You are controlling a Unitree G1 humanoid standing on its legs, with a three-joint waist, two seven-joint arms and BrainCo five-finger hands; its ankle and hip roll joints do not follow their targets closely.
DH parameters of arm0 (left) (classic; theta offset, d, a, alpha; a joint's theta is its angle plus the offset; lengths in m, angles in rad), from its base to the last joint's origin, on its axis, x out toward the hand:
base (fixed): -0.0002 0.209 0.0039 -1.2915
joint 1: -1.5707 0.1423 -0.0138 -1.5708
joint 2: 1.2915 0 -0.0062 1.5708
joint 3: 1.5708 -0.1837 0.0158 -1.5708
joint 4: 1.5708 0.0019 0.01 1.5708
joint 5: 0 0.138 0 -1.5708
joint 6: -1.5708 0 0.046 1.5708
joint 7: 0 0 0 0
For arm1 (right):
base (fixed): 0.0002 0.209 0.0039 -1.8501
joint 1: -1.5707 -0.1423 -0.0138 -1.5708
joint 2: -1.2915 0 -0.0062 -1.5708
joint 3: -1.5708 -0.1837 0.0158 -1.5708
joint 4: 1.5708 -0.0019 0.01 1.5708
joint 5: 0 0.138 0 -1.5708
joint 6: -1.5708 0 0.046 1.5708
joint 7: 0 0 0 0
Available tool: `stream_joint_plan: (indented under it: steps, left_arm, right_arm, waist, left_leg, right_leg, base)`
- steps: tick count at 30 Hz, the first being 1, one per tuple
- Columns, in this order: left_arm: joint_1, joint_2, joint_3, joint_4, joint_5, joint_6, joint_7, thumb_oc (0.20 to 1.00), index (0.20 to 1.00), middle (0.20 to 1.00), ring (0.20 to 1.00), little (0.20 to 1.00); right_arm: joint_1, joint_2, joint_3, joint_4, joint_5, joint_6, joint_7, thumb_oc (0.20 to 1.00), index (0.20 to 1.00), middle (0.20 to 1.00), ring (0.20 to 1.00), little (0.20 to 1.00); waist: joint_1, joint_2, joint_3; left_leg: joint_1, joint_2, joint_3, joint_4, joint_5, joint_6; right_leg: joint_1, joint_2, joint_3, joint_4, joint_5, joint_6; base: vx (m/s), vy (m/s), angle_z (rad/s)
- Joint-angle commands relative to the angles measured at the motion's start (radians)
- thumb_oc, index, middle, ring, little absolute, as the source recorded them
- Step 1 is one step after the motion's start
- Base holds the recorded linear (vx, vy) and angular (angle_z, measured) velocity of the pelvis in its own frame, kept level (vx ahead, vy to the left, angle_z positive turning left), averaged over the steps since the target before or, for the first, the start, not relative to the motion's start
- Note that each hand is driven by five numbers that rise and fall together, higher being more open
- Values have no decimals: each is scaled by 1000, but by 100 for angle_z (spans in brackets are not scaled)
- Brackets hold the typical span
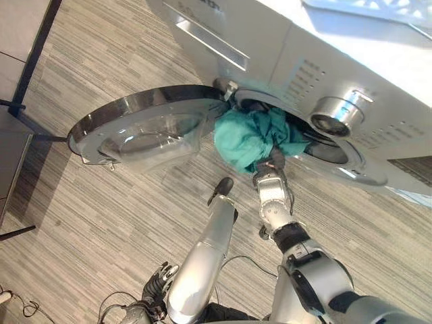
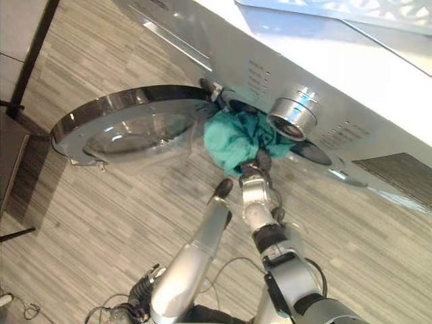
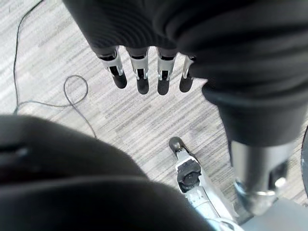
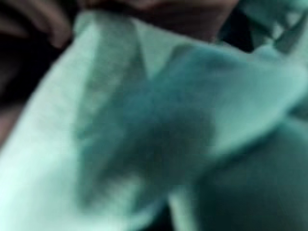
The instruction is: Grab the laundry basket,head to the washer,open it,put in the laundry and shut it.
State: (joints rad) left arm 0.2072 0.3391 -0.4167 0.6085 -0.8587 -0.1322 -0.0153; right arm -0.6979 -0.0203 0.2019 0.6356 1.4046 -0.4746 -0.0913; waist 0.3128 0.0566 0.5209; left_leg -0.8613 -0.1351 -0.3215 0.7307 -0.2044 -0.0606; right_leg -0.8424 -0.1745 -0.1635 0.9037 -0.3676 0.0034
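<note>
The teal laundry [image 1: 251, 138] hung half out of the washer [image 1: 351, 81] mouth beside the open door [image 1: 145, 128]. The right hand [image 1: 270, 177] pressed into it, its grip impossible to tell. The left hand [image 3: 144, 72] hung relaxed, empty. Soft, light cloth probably wants bunching centrally

Soft, matt teal cloth [image 1: 251, 138] against my glossy silver washer [image 1: 324, 61]; door [image 1: 145, 128] chrome-rimmed, clear glass; floor [image 1: 101, 216] matt, streaked grey.
</note>
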Motion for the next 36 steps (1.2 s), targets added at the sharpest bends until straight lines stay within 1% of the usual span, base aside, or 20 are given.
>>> stream_joint_plan:
  steps: [1, 4, 5, 7, 8, 13, 14, 18, 19, 21, 22, 25, 29, 30, 32, 33, 36]
  left_arm:
    - [-6, -16, -74, -18, -26, -16, 19, 1000, 1000, 1000, 1000, 1000]
    - [-11, -4, -85, -23, -17, -20, 31, 1000, 1000, 1000, 1000, 1000]
    - [-11, -1, -88, -25, -19, -24, 38, 1000, 1000, 1000, 1000, 1000]
    - [-14, 0, -89, -20, -14, -20, 37, 1000, 1000, 1000, 1000, 1000]
    - [-15, 2, -90, -21, -18, -24, 38, 1000, 1000, 1000, 1000, 1000]
    - [-23, 26, -101, -32, 5, -33, 38, 1000, 1000, 1000, 1000, 1000]
    - [-23, 29, -103, -41, 2, -34, 34, 1000, 1000, 1000, 1000, 1000]
    - [-4, 70, -117, -126, 11, -50, 21, 1000, 1000, 1000, 1000, 1000]
    - [-5, 71, -117, -128, 10, -50, 22, 1000, 1000, 1000, 1000, 1000]
    - [12, 87, -136, -177, -1, -54, 11, 1000, 1000, 1000, 1000, 1000]
    - [27, 105, -152, -211, -14, -57, 3, 1000, 1000, 1000, 1000, 1000]
    - [32, 131, -177, -237, -35, -45, -19, 1000, 1000, 1000, 1000, 1000]
    - [39, 180, -187, -259, -37, -36, -54, 1000, 1000, 1000, 1000, 1000]
    - [36, 182, -188, -260, -37, -35, -55, 1000, 1000, 1000, 1000, 1000]
    - [37, 202, -185, -263, -43, -28, -75, 1000, 1000, 1000, 1000, 1000]
    - [37, 220, -180, -259, -46, -22, -90, 1000, 1000, 1000, 1000, 1000]
    - [32, 241, -174, -268, -41, -25, -93, 1000, 1000, 1000, 1000, 1000]
  right_arm:
    - [-22, -3, -10, -148, -9, -89, 7, 200, 200, 200, 200, 200]
    - [-45, -13, -8, -195, -36, -120, -17, 200, 200, 200, 200, 200]
    - [-52, -6, 7, -242, -63, -140, -37, 200, 200, 200, 200, 200]
    - [-56, -15, -8, -233, -62, -135, -42, 200, 200, 200, 200, 200]
    - [-62, -16, 2, -238, -81, -147, -52, 200, 200, 200, 200, 200]
    - [-123, -28, -30, -220, -109, -163, -80, 200, 200, 200, 200, 200]
    - [-132, -30, -37, -217, -119, -169, -88, 200, 200, 200, 200, 200]
    - [-177, -65, -94, -234, -180, -204, -132, 200, 200, 200, 200, 200]
    - [-178, -66, -95, -235, -181, -204, -134, 200, 200, 200, 200, 200]
    - [-207, -83, -142, -220, -179, -221, -152, 200, 200, 200, 200, 200]
    - [-240, -120, -176, -168, -179, -228, -171, 200, 200, 200, 200, 200]
    - [-315, -202, -218, -32, -126, -221, -181, 200, 200, 200, 200, 200]
    - [-442, -326, -243, 170, -40, -175, -168, 200, 200, 200, 200, 200]
    - [-452, -333, -245, 183, -31, -171, -158, 200, 200, 200, 200, 200]
    - [-522, -386, -234, 256, 18, -152, -126, 200, 200, 200, 200, 200]
    - [-612, -443, -197, 325, 32, -127, -108, 200, 200, 200, 200, 200]
    - [-692, -485, -153, 366, 28, -114, -106, 200, 200, 200, 200, 200]
  waist:
    - [14, 31, -2]
    - [9, 20, -2]
    - [7, 15, -2]
    - [4, 11, -2]
    - [4, 9, -2]
    - [12, 5, -2]
    - [15, 7, -2]
    - [32, 29, -1]
    - [34, 28, -1]
    - [42, 42, -1]
    - [45, 57, -1]
    - [54, 74, -1]
    - [64, 98, -1]
    - [67, 98, -1]
    - [77, 107, -1]
    - [88, 112, -1]
    - [96, 116, -1]
  left_leg:
    - [-4, -33, 81, 56, -78, 141]
    - [-4, -31, 79, 41, -72, 139]
    - [-5, -29, 79, 34, -69, 138]
    - [-5, -27, 79, 30, -68, 138]
    - [-6, -27, 78, 26, -65, 137]
    - [-25, -32, 76, 24, -60, 138]
    - [-34, -33, 76, 29, -61, 139]
    - [-127, -48, 83, 91, -78, 144]
    - [-132, -48, 84, 95, -79, 144]
    - [-191, -54, 93, 148, -97, 150]
    - [-242, -65, 98, 193, -115, 153]
    - [-320, -75, 113, 257, -141, 154]
    - [-391, -78, 122, 309, -159, 149]
    - [-395, -79, 122, 311, -159, 149]
    - [-419, -79, 121, 323, -163, 146]
    - [-437, -76, 121, 329, -165, 143]
    - [-454, -78, 122, 338, -168, 140]
  right_leg:
    - [30, 9, -26, -132, 115, 57]
    - [35, 10, -30, -148, 121, 58]
    - [36, 12, -30, -156, 124, 58]
    - [37, 13, -30, -160, 126, 58]
    - [38, 13, -31, -167, 129, 59]
    - [35, 14, -33, -185, 137, 60]
    - [30, 13, -33, -186, 137, 60]
    - [-58, 13, -22, -152, 128, 58]
    - [-63, 13, -21, -148, 127, 58]
    - [-122, 11, -14, -106, 117, 56]
    - [-170, 10, -8, -69, 108, 54]
    - [-250, 8, -1, -8, 88, 53]
    - [-319, 2, -3, 39, 70, 51]
    - [-323, 2, -3, 41, 69, 51]
    - [-351, -1, -4, 55, 62, 49]
    - [-369, -4, -7, 62, 60, 50]
    - [-386, -3, -7, 69, 56, 48]
  base:
    - [3, -23, 7]
    - [-3, -7, 5]
    - [0, 0, 0]
    - [0, 0, 0]
    - [0, 0, 0]
    - [-2, 4, -1]
    - [-29, 55, -2]
    - [-32, 91, -3]
    - [-15, 69, -7]
    - [-5, 93, -9]
    - [10, 117, -9]
    - [29, 81, -2]
    - [46, 27, 5]
    - [49, 5, -2]
    - [65, 4, 1]
    - [73, -9, 1]
    - [48, -9, 2]
